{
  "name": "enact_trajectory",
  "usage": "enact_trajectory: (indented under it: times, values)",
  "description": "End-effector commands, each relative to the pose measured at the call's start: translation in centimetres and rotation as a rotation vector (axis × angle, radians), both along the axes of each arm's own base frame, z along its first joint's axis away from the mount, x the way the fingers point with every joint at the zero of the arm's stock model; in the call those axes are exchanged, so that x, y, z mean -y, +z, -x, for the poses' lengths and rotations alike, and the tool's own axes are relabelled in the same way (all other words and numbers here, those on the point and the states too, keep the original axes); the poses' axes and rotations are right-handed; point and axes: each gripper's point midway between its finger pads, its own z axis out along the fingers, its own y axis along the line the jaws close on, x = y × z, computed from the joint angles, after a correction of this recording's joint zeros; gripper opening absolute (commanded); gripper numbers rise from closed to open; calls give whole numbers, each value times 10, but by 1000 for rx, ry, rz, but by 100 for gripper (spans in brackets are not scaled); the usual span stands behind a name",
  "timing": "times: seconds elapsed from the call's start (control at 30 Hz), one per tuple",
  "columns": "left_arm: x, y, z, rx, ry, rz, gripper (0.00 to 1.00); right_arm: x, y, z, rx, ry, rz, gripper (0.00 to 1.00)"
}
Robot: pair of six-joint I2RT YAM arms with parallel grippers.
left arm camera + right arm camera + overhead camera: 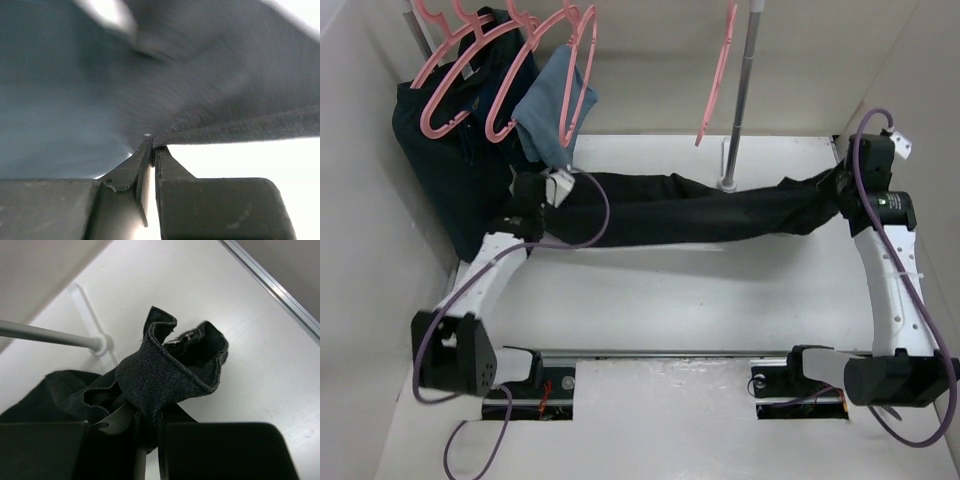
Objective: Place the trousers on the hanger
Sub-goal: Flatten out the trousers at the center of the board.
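The left tool (534, 196) and the right tool (841, 186) each pinch one end of the long black soft trousers (700, 212), stretched across the white desk (670, 300); the next move, I judge, is to lay them out on the desk and let go.

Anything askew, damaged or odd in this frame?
The long black fabric trousers are strung between the left tool and right tool, bunched at the right tool. Nothing looks spilled or damaged.
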Motion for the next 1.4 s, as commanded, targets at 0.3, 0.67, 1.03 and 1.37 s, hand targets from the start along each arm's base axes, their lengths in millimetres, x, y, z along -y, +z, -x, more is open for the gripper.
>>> enact_trajectory:
  times: [0.3, 0.67, 1.03, 1.37]
  values:
    - [-10, 38, 95, -126, -138, -66, 0, 7, 1, 17, 136, -1, -40, 0]
    - [-29, -54, 193, -513, -164, -160, 79, 40, -52, 53, 97, -163, -109, 0]
    - [-92, -129, 202, -504, 57, -343, 67, 52, -67, 47, 74, -190, -150, 0]
    - [-120, -35, 147, -261, 226, -355, 0, 78, -60, 96, 99, -444, -120, 1]
